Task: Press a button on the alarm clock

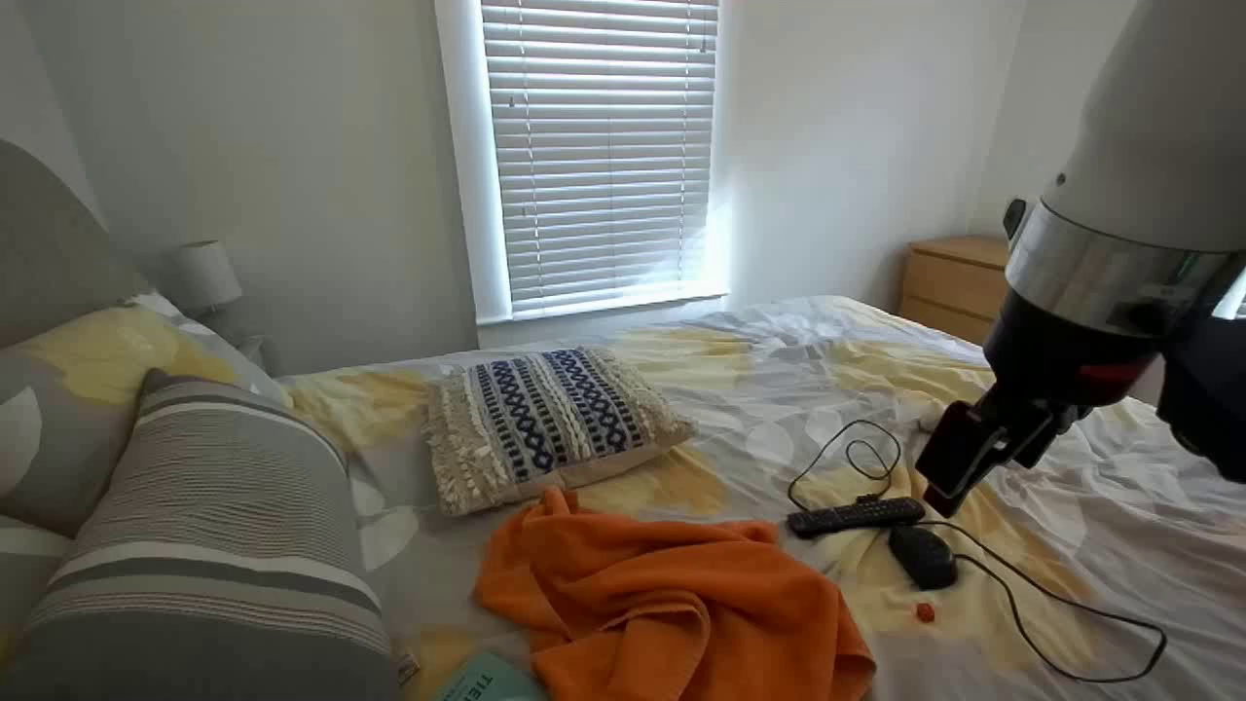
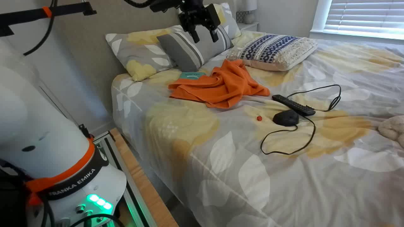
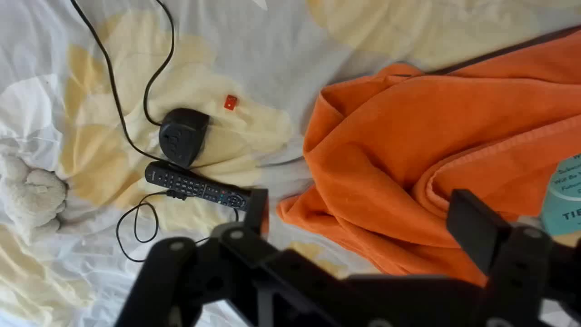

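Observation:
The alarm clock is the small black boxy device with a thin black cord. It lies on the bed in both exterior views (image 1: 923,558) (image 2: 286,118). In the wrist view the alarm clock (image 3: 183,136) is left of the middle, with a few raised buttons on its dark top. No reddish patch shows on it. My gripper (image 3: 365,218) is open and empty, its fingers wide apart above the orange cloth. In an exterior view the gripper (image 2: 205,37) hangs high above the bed, well apart from the clock. It also shows large and dark in an exterior view (image 1: 964,467).
A black remote control (image 3: 197,187) lies beside the clock, with cords around both. A small red die (image 3: 230,102) lies near the clock. An orange cloth (image 3: 386,150), a teal book (image 3: 565,195), a plush toy (image 3: 34,195) and a patterned pillow (image 1: 555,409) are on the bed.

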